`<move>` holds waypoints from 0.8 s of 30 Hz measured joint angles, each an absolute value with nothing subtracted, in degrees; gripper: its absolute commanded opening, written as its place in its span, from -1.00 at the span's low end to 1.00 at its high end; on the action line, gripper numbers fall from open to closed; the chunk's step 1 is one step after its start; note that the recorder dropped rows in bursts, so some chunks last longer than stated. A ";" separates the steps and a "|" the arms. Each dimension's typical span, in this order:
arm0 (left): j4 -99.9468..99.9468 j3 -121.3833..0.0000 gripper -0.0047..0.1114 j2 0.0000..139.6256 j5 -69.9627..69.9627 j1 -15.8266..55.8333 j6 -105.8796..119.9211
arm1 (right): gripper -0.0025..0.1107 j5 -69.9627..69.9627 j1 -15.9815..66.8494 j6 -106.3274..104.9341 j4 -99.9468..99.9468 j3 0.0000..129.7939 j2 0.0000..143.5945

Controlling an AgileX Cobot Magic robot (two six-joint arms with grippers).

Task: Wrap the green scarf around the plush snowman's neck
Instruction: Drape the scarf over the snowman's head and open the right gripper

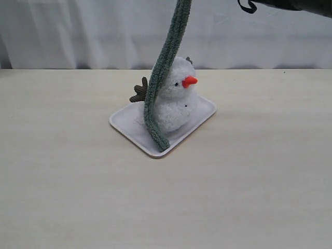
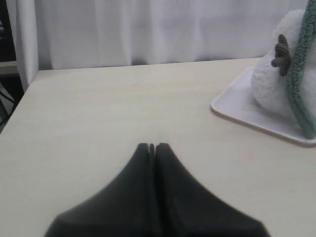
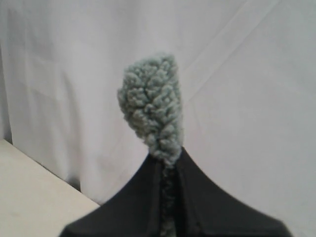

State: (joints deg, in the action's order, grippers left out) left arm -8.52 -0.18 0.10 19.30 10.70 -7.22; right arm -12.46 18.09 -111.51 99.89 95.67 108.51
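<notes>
The plush snowman point(image 1: 179, 101) stands on a white tray point(image 1: 129, 127), white and fluffy with an orange nose and brown twig arms. The green scarf point(image 1: 163, 72) hangs down from above the exterior view's top edge, across the snowman's left side, its lower end resting on the tray. My right gripper point(image 3: 170, 155) is shut on the scarf's upper end point(image 3: 153, 103), which sticks out beyond the fingertips; it is out of the exterior view. My left gripper point(image 2: 152, 146) is shut and empty, well above the table, left of the tray point(image 2: 237, 111) and the snowman point(image 2: 274, 84).
A white curtain point(image 1: 78, 31) hangs behind the table's far edge. Part of the right arm point(image 1: 290, 4) shows dark at the top right of the exterior view. Bare wooden tabletop point(image 1: 166, 207) lies around the tray.
</notes>
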 measured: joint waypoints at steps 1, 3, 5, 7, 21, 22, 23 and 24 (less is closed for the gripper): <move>-8.52 -0.18 -0.92 0.10 19.30 10.70 -7.22 | -0.88 -12.46 18.09 -111.51 99.89 95.67 108.65; -8.52 -0.18 -0.92 0.10 19.30 10.70 -7.22 | -0.88 -12.41 18.09 -110.86 99.89 95.55 109.01; -8.52 -0.18 -0.92 0.10 19.30 10.70 -7.22 | -0.88 -11.72 18.09 -108.84 99.89 95.45 109.97; -8.52 -0.18 -0.92 0.10 19.30 10.70 -7.22 | -0.88 -9.06 18.09 -107.24 99.89 95.32 111.02; -8.52 -0.18 -0.92 0.10 19.30 10.70 -7.22 | -0.37 8.36 18.09 -111.30 99.78 90.24 112.29; -8.52 -0.18 -0.92 0.10 19.30 10.70 -7.22 | -0.26 8.20 18.09 -111.60 99.78 89.75 112.40; -8.52 -0.18 -0.92 0.10 19.30 10.70 -7.22 | -0.15 8.11 18.09 -111.91 99.78 89.18 112.67; -8.52 -0.18 -0.92 0.10 19.30 10.70 -7.22 | -0.05 8.11 18.09 -111.92 99.78 88.77 112.70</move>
